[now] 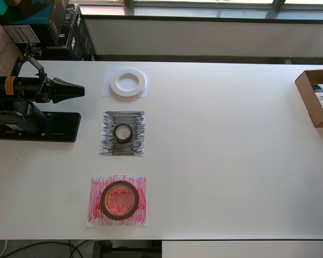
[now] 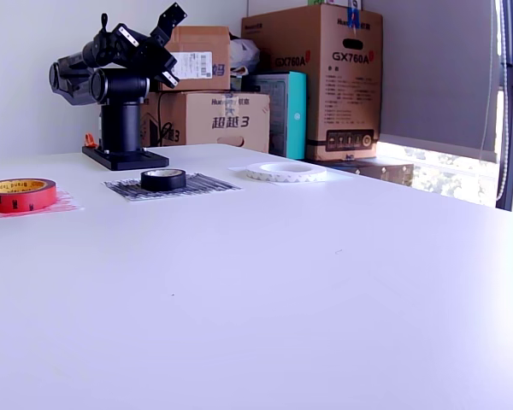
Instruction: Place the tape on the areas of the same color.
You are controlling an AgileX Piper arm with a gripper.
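Sitting on the black sheet (image 1: 122, 134) is the black roll (image 1: 123, 133), dead centre. In the overhead view, the white roll (image 1: 128, 84) lies on the white sheet (image 1: 109, 90) above it, and the red roll (image 1: 119, 200) rests on the red sheet (image 1: 97, 212) below. The gripper (image 1: 79, 90) hangs to its left, jaws pressed together, holding nothing, well apart from every roll.

White table (image 1: 231, 161), open cardboard box (image 1: 316, 97), stacked cartons (image 2: 312, 77) behind.

Stacked cardboard boxes (image 2: 312, 77) back a white table (image 2: 325, 282), apparently beside windows.
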